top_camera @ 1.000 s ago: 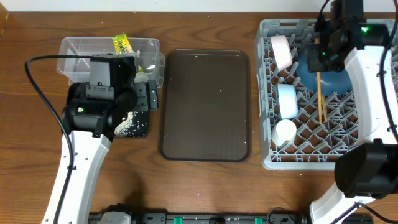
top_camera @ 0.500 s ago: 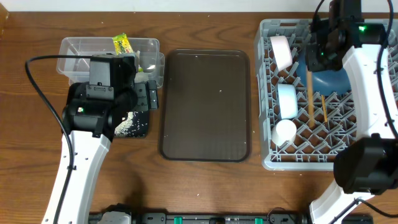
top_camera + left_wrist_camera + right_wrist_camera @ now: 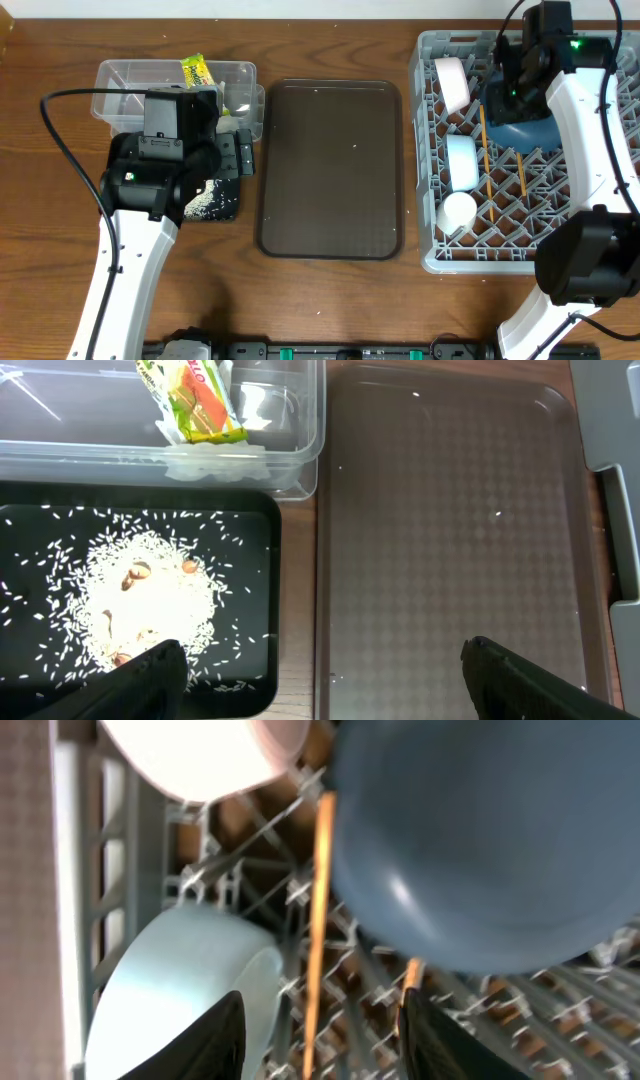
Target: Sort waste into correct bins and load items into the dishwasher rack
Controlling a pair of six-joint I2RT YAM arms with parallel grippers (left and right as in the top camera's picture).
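The grey dishwasher rack (image 3: 430,150) holds a white bowl (image 3: 452,82), a light blue bowl (image 3: 461,160), a small pale cup (image 3: 459,210) and the dark blue plate (image 3: 525,128). Two wooden chopsticks lie on its grid, one (image 3: 485,160) beside the light blue bowl and one (image 3: 520,172) further right. My right gripper (image 3: 510,85) hovers over the plate, open. In the right wrist view, the left chopstick (image 3: 320,920) runs between its spread fingers (image 3: 320,1045) without being clamped. My left gripper (image 3: 325,680) is open and empty over the black tray (image 3: 250,530), which holds rice scraps (image 3: 150,595). The yellow-green wrapper (image 3: 190,400) lies in the clear tub (image 3: 290,450).
The dark brown serving tray (image 3: 330,170) lies between the bins and the rack, with nothing on it. The clear tub (image 3: 130,75) sits behind the black tray (image 3: 215,200). My left arm covers much of both bins from above.
The chopsticks were together under my right gripper. They have come apart, and one has shifted left towards the light blue bowl. The left arm has not moved.
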